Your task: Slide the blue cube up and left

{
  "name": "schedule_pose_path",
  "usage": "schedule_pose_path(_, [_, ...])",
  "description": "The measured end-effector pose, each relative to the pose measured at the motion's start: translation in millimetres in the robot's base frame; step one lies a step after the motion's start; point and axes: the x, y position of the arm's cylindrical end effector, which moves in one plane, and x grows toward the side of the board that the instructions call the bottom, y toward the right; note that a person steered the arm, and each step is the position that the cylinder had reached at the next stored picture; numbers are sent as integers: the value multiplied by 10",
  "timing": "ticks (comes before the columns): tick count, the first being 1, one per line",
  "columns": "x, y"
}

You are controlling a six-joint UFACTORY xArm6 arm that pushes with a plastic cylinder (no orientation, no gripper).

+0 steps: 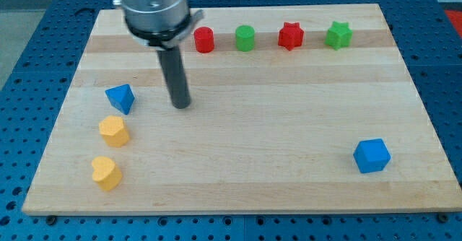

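The blue cube (372, 156) lies at the view's lower right on the wooden board (245, 133). My tip (181, 105) rests on the board in the upper left part, far to the left of the blue cube. A blue triangular block (120, 98) lies just left of my tip, apart from it.
A row near the view's top holds a red cylinder (204, 40), a green cylinder (245, 38), a red star (291, 36) and a green star (338, 35). A yellow pentagon-like block (114, 130) and a yellow heart (106, 173) lie at the left.
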Motion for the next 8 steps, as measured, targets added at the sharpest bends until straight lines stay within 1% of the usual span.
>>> schedule_pose_path(1, [16,495])
schedule_pose_path(2, [16,1333])
schedule_pose_path(3, [17,2360])
schedule_pose_path(4, [55,3095])
schedule_pose_path(5, [446,3575])
schedule_pose_path(6, [1001,3693])
schedule_pose_path(7, [1552,3649])
schedule_pose_path(8, [1456,3179])
